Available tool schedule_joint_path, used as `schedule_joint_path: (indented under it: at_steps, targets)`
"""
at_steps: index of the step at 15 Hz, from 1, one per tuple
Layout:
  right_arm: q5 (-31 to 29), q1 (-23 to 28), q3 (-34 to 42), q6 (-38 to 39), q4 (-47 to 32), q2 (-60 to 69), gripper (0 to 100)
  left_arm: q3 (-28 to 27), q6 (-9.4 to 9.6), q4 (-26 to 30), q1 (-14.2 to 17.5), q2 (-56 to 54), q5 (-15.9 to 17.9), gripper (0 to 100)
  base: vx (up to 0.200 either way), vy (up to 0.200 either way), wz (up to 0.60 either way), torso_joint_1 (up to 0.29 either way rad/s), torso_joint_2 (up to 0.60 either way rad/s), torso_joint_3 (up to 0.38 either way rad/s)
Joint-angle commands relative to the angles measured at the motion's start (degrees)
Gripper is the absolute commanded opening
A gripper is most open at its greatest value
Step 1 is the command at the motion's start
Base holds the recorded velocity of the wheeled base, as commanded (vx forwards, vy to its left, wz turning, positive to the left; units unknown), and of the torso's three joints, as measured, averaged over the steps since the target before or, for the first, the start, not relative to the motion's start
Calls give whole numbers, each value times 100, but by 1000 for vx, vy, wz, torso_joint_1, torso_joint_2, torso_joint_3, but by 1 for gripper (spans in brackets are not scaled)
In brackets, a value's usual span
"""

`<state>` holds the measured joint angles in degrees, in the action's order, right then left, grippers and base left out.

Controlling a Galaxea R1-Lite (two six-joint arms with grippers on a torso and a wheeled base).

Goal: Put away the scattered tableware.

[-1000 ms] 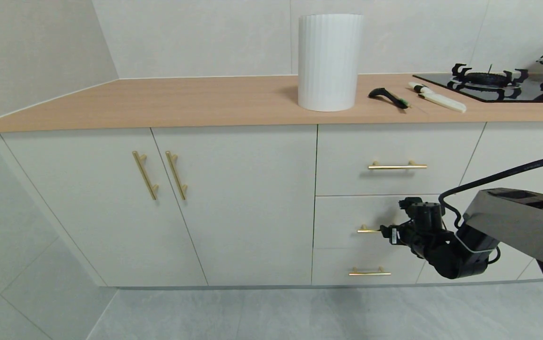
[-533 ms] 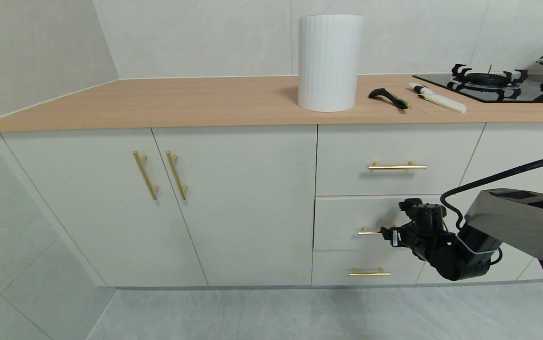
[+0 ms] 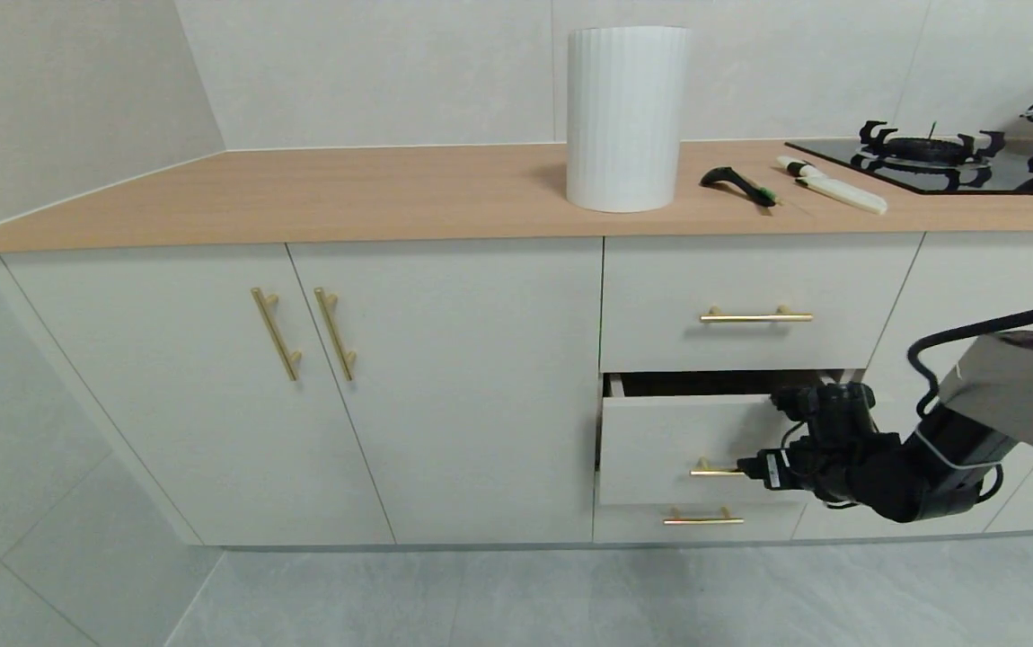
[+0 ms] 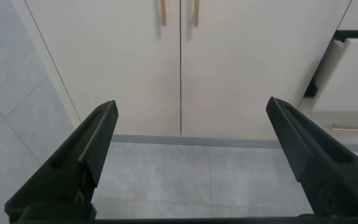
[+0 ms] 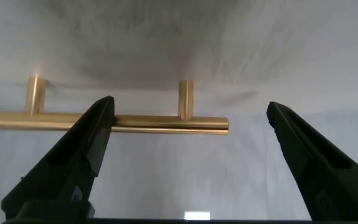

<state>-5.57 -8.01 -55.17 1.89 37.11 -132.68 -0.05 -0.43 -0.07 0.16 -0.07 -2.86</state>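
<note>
A gold bar handle is seen fixed to a pale drawer front by two short round posts; a soft shadow is cast on the panel around it. The end effector is held close before the handle, its two dark fingers spread wide apart; one post and the bar's free end are framed between them; the bar is crossed by one finger, though contact cannot be judged.

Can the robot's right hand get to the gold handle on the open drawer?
Probably yes. The right gripper is right at the gold handle of the part-open drawer, with its fingers open and nothing in between.
</note>
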Motion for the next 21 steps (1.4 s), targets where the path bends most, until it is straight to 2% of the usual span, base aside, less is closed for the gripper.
schedule_joint_path:
  at_steps: [1,3,7,11,14,19,21]
  targets:
    - [663,-25,165,13,-1883,2326,100,-4,-1,-1,2,7,-4,100,0,0,0,0,0,0]
    - [926,-87,-28,22,-2911,3293,100,5,-1,-1,2,7,-4,100,0,0,0,0,0,0]
    - [891,-192,-108,48,-3069,3539,100,5,-1,-1,2,7,-4,100,0,0,0,0,0,0]
    - [724,-254,-64,40,-2428,2827,100,5,-1,-1,2,7,-4,100,0,0,0,0,0,0]
    - [-41,-526,-99,57,-1760,1992,100,5,-1,-1,2,7,-4,100,0,0,0,0,0,0]
    - [-243,-597,-99,84,-898,1289,100,5,-1,-1,2,7,-4,100,0,0,0,0,0,0]
    - [-251,-597,-99,84,-837,1245,100,5,-1,-1,2,7,-4,100,0,0,0,0,0,0]
